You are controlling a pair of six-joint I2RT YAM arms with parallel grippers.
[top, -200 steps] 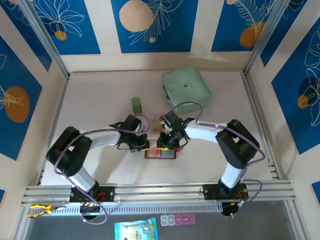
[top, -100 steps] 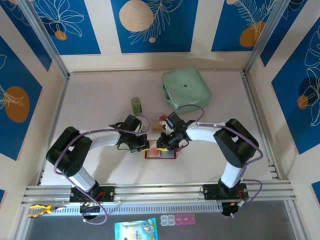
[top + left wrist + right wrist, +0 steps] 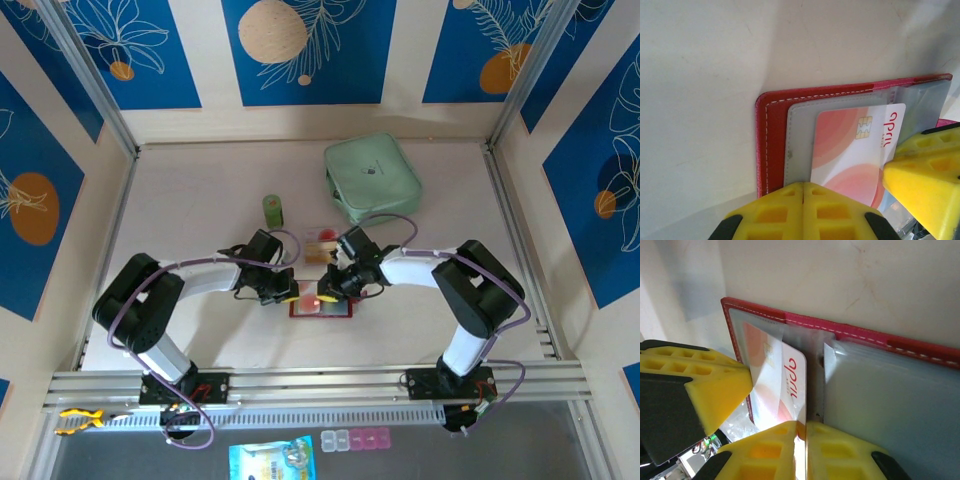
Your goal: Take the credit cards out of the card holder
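While the left gripper (image 3: 803, 192), fingers together, rests on the card holder (image 3: 761, 145), the right gripper (image 3: 801, 432) is closing on one credit card (image 3: 777, 382).

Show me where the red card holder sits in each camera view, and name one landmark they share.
Top external: card holder, mid-frame, between the left gripper and right gripper.
Left wrist: its red stitched corner at centre-left, above the shut yellow fingers.
Right wrist: its red stitched edge slanting across the upper half.
Shared landmark: the chip-bearing credit card lying in it, at the fingertips of the right gripper.
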